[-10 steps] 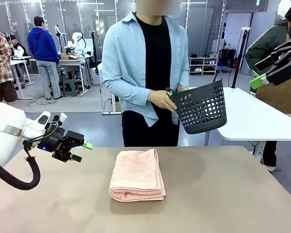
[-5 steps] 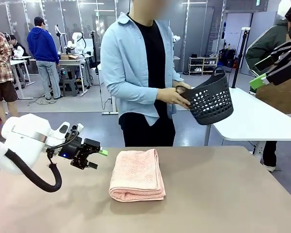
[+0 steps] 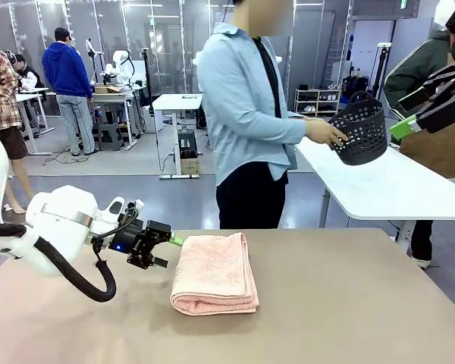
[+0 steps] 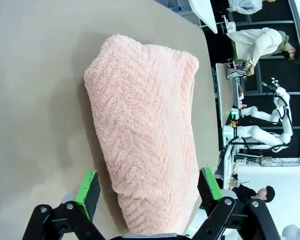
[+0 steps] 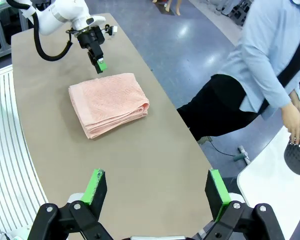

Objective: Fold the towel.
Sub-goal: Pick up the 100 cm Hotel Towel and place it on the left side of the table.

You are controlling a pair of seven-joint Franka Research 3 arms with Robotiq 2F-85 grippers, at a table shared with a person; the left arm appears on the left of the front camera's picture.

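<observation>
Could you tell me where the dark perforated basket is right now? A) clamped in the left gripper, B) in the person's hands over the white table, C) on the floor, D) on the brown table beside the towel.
B: the person's hand holds the basket above the white table, well away from the folded towel.
</observation>
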